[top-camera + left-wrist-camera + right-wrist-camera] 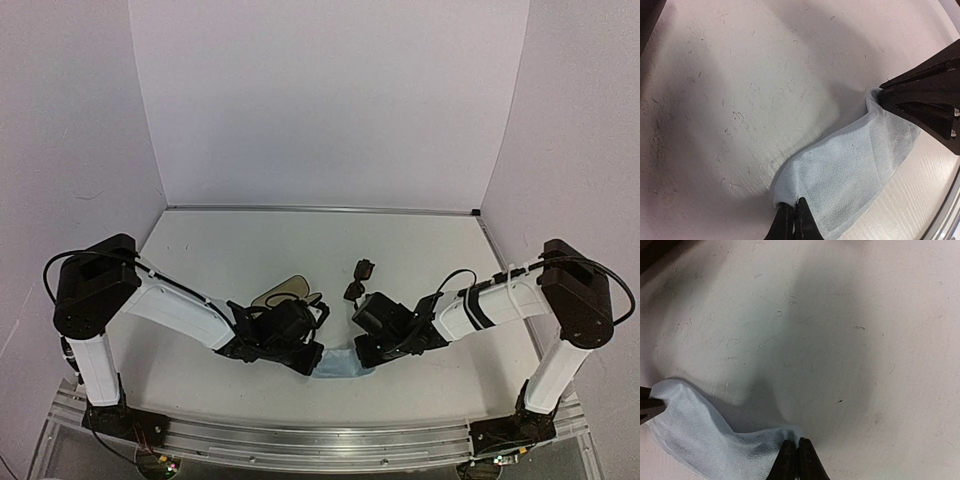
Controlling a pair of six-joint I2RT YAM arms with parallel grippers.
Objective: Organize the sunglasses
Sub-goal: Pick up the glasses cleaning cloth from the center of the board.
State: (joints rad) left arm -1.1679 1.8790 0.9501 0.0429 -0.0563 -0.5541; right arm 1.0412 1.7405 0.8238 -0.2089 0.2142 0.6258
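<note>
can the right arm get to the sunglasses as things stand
Probably not yet: the right gripper is shut on a corner of the blue cloth. The sunglasses lie just beyond it with nothing visibly between, so after letting go the way looks free.

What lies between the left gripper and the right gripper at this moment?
The light blue cloth stretches between them, the left gripper and right gripper each shut on an edge; the left wrist view shows it best.

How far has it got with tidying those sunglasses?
Early, it seems. Nothing looks put away: the sunglasses lie loose on the table near the case. The left gripper and right gripper each pinch the blue cloth. Stowing the glasses is left.
</note>
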